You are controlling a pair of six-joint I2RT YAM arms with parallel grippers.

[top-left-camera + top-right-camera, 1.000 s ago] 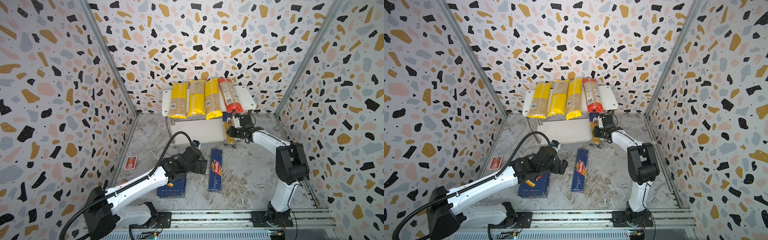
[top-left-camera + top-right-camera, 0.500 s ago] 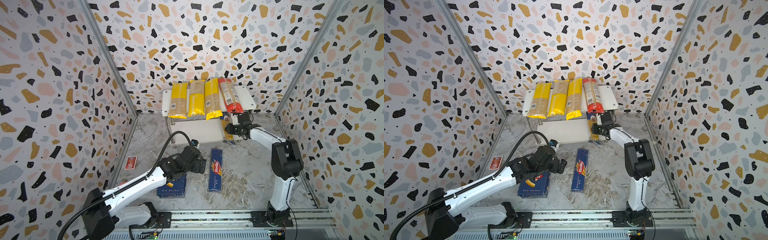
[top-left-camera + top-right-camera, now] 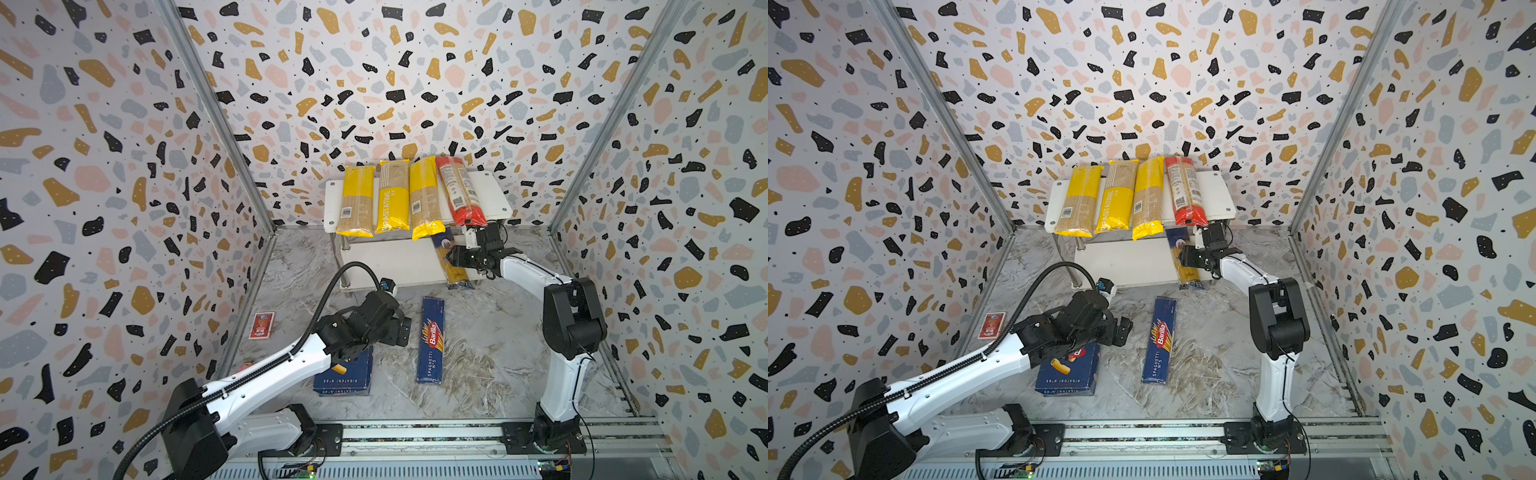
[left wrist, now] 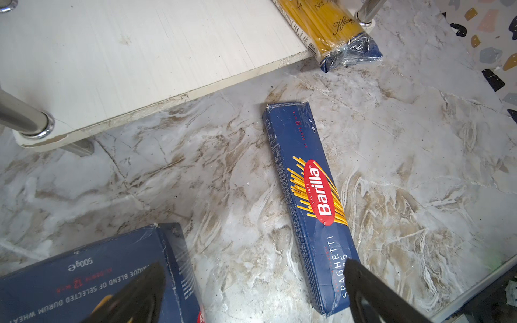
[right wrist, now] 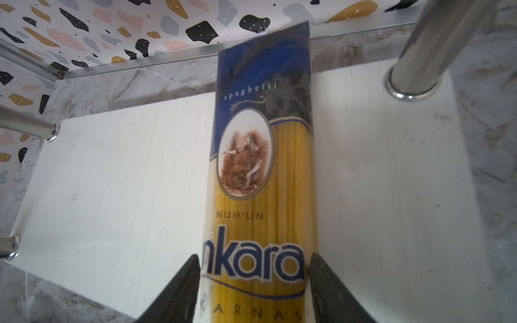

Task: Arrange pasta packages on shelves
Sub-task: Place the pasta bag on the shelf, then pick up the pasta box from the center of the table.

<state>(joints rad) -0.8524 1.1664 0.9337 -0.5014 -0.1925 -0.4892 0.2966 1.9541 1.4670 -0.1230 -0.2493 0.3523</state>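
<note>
The ankara bag lies lengthwise on the lower shelf near a chrome leg, its near end poking past the front edge; the right pincer straddles it, jaws apart and close against its sides, though whether they press it I cannot tell. The release likely goes best if the jaws widen clear first and the pincer then backs straight out along the bag, level, so it neither drags the bag off nor clips the leg. The left pincer hangs wide open and empty over the table between rigatoni box and spaghetti box.
</note>
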